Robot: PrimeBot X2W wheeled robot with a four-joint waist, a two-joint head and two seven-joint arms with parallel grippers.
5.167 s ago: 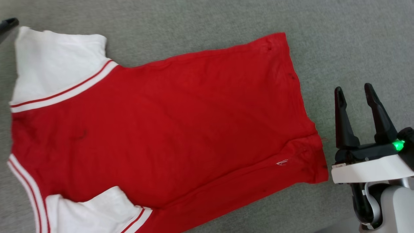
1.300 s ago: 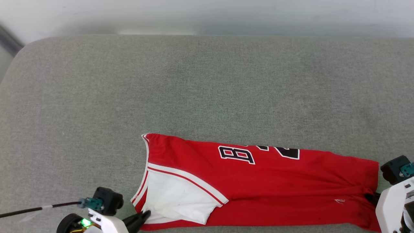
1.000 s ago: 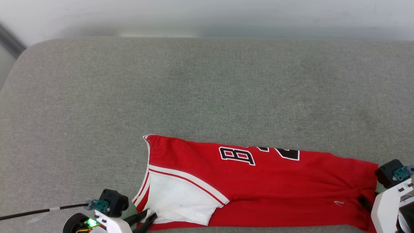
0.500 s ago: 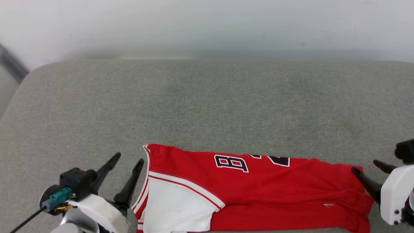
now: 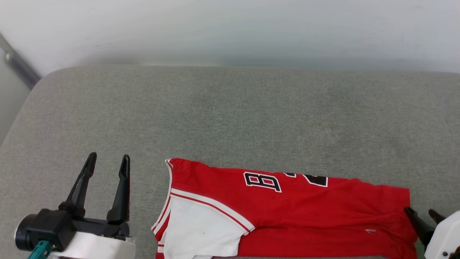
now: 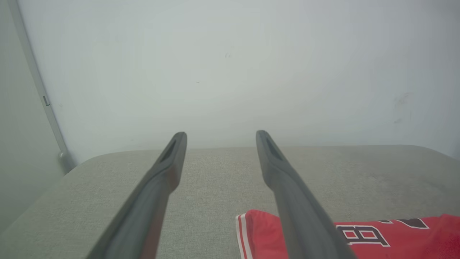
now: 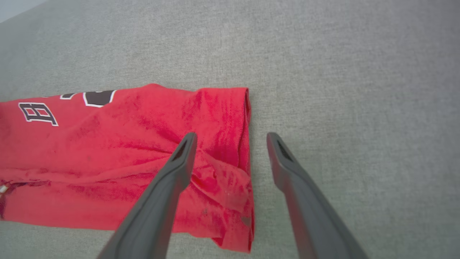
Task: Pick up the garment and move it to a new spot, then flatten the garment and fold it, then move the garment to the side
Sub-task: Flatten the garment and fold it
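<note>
On the grey cushion [image 5: 230, 108] my left pincer [image 5: 109, 156] and right pincer [image 5: 418, 210] gape empty, so I'd pinch the garment [image 5: 305, 212] evenly at both ends, then fold.

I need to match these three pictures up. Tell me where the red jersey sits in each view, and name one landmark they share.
Head view: the garment lies along the bottom edge, from centre to right.
Left wrist view: the garment is in the bottom right corner.
Right wrist view: the garment spans the left half, its hem end near the centre.
Shared landmark: the black, white-edged letter print.
</note>
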